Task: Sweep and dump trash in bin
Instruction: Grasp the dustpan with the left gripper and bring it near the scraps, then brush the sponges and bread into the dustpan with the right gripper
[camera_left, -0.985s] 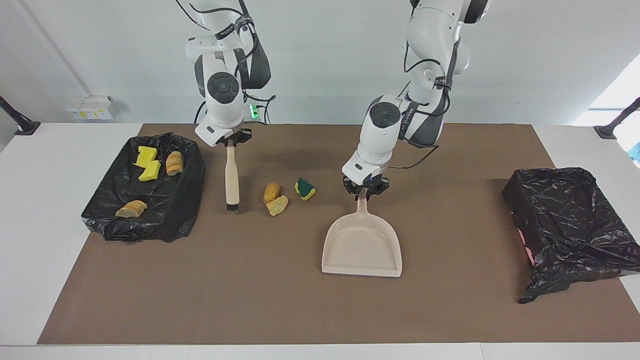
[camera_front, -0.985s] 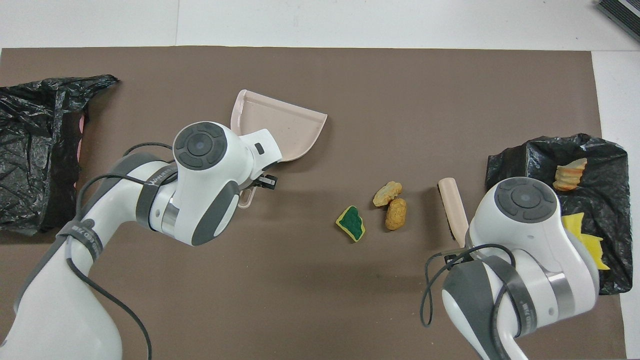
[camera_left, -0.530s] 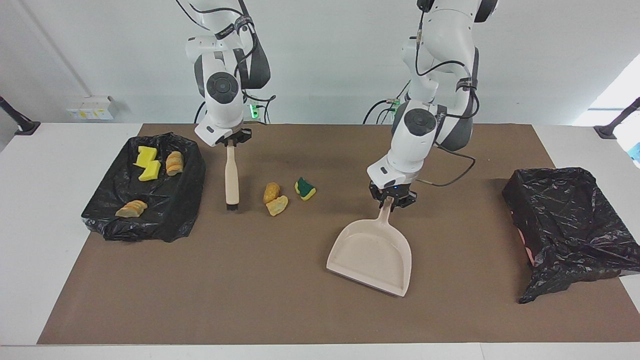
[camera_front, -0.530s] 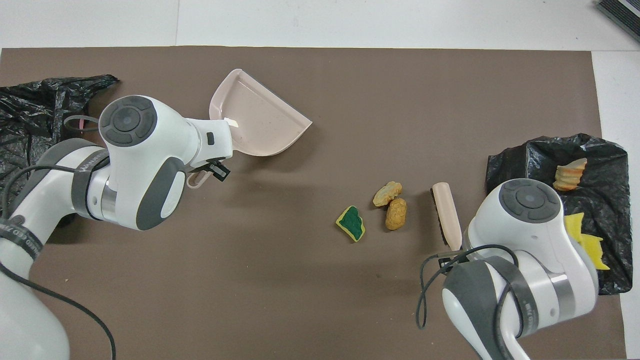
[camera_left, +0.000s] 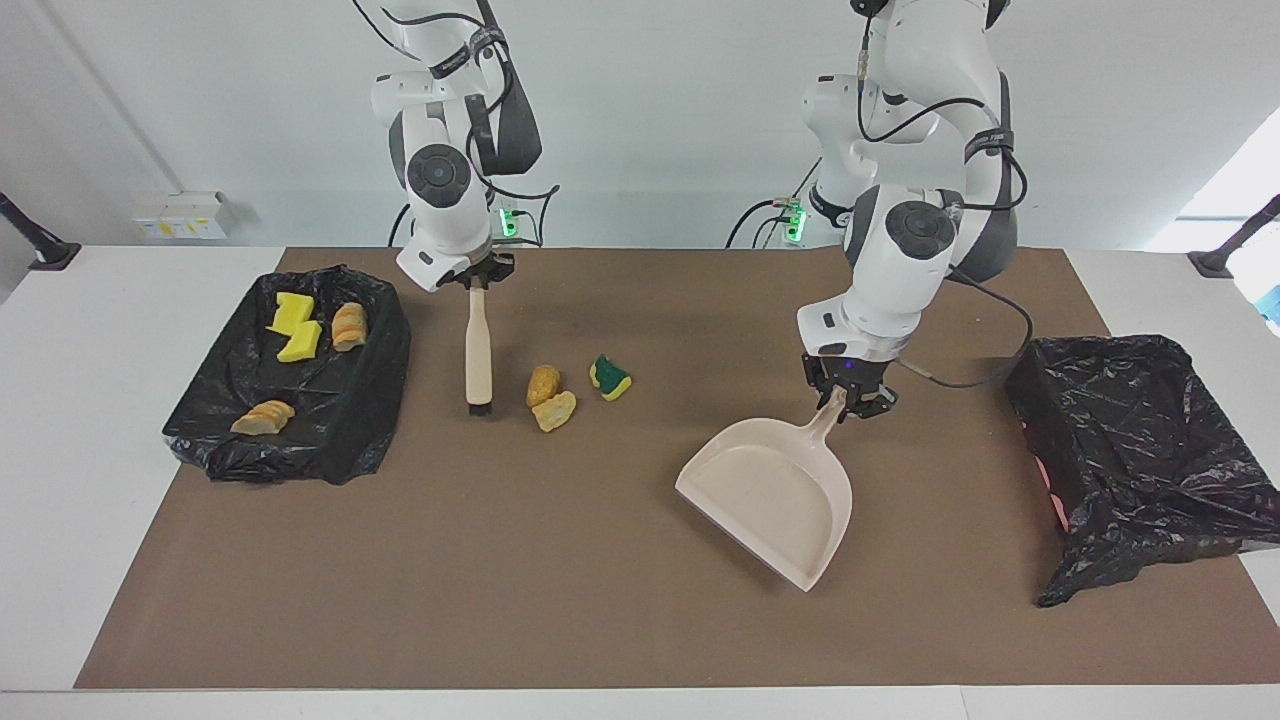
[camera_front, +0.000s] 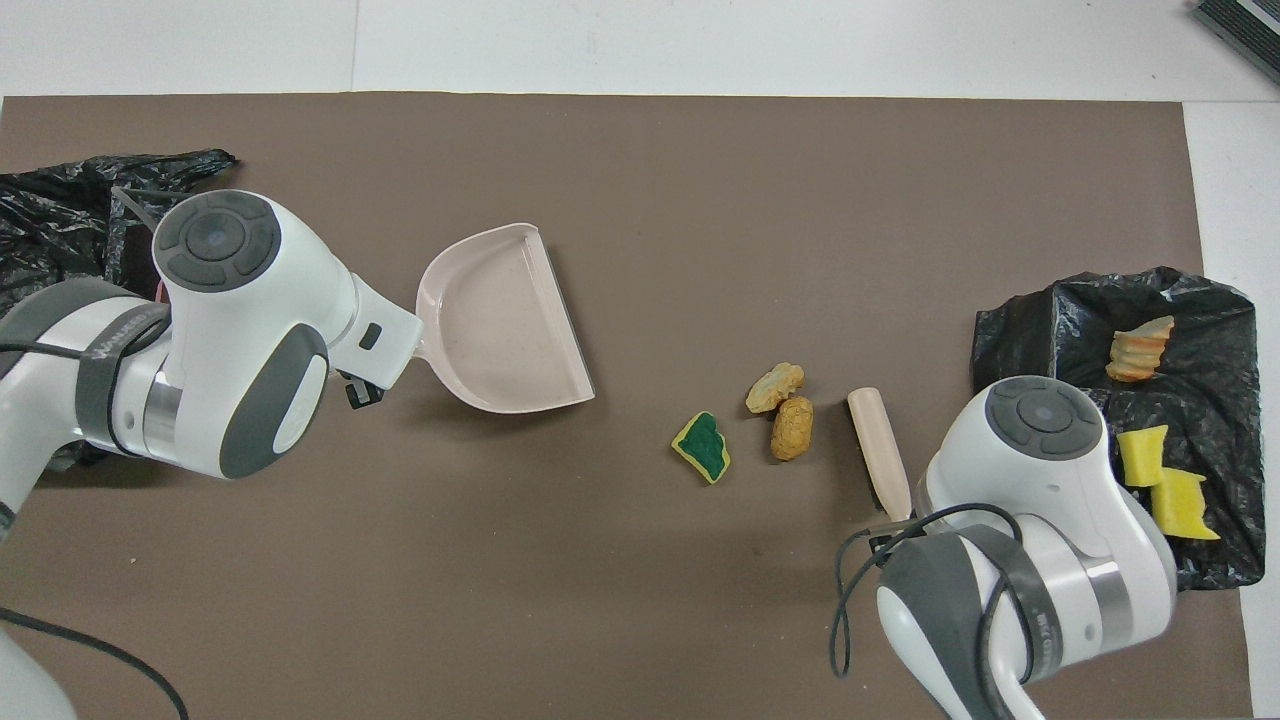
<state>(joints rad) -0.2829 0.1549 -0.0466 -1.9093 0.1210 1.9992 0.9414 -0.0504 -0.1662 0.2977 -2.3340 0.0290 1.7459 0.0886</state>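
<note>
Three pieces of trash lie mid-mat: a green-backed sponge bit (camera_left: 610, 377) (camera_front: 702, 447) and two tan chunks (camera_left: 543, 383) (camera_left: 555, 410) (camera_front: 775, 386) (camera_front: 792, 428). My right gripper (camera_left: 478, 282) is shut on the handle of the beige brush (camera_left: 478, 345) (camera_front: 878, 452), whose black bristle end hangs low beside the chunks, toward the right arm's end. My left gripper (camera_left: 840, 398) is shut on the handle of the beige dustpan (camera_left: 775, 490) (camera_front: 500, 320), tilted, its mouth facing the scraps. The black-lined bin (camera_left: 330, 410) (camera_front: 1190, 320) holds several more scraps.
A second black-bagged bin (camera_left: 1130, 440) (camera_front: 60, 210) stands at the left arm's end of the brown mat (camera_left: 500, 560). In the overhead view both wrists cover their own fingers. White tabletop surrounds the mat.
The left arm has carried the dustpan toward its own end of the table and swung its mouth round toward the scraps. The right gripper has shifted the brush slightly closer to the tan chunks.
</note>
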